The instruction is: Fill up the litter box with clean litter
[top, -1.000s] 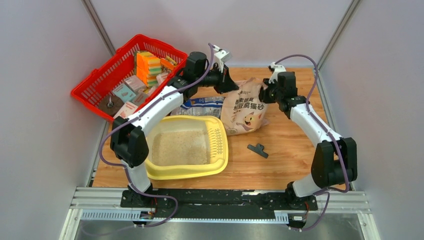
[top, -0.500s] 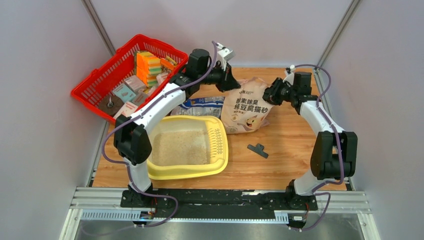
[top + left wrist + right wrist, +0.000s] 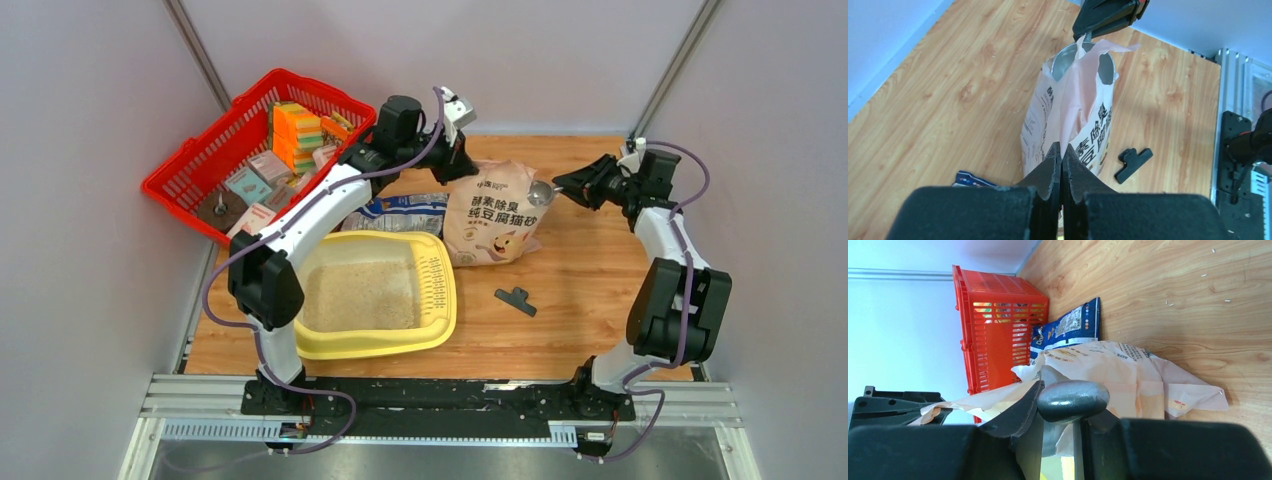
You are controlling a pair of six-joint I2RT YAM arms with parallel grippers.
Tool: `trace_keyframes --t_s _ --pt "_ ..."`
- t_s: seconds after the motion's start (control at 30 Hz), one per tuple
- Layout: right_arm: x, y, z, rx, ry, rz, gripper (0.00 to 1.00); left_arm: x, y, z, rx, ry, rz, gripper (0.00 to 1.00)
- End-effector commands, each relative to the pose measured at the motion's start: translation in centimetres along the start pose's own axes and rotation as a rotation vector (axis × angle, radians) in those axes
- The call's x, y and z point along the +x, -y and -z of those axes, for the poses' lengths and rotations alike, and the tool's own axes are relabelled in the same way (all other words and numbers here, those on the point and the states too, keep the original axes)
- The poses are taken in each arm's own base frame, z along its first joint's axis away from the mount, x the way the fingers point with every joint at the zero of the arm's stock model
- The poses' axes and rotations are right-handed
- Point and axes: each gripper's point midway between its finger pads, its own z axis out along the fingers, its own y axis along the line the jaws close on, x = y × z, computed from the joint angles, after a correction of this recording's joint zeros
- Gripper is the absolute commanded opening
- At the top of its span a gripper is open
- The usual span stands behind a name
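Currently the left pincer (image 3: 460,162) is clamped on the top flap of the tan bag (image 3: 495,220), and the right pincer (image 3: 568,187) grips a metal scoop (image 3: 541,192) at its mouth. The litter box (image 3: 441,325), holding clean litter (image 3: 360,295), lies on the surface to the scoop's lower left, its long axis roughly left-right, nearer the left arm.

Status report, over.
Left gripper shut on tan bag, top edge. Right gripper shut on metal scoop at bag mouth. Litter box holds a layer of litter. Black clip lies aside, not blocking.
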Motion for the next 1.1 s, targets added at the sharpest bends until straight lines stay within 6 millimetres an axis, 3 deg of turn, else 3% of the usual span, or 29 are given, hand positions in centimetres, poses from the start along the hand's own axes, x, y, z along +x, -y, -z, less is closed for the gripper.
trace_keyframes --t_s 0.0,0.3,0.57,0.87,1.07 --pt "0.6 -1.8 1.8 -0.103 -0.037 0.048 0.0 -8.4 1.1 3.4 -0.039 0.199 -0.262 0.0" --pt "-0.9 -2.6 4.0 -0.194 -0.034 0.049 0.0 -7.3 0.9 3.6 -0.039 0.163 -0.293 0.0" --pt "-0.5 -1.6 5.0 -0.227 -0.09 0.112 0.0 -7.2 0.8 3.6 -0.044 0.157 -0.286 0.0" --pt "-2.3 -3.4 6.3 -0.251 -0.056 0.181 0.0 -6.9 0.5 3.5 -0.057 0.145 -0.277 0.0" --pt "-2.7 -1.9 6.7 -0.223 -0.045 0.171 0.0 -6.8 0.4 3.5 -0.062 0.142 -0.268 0.0"
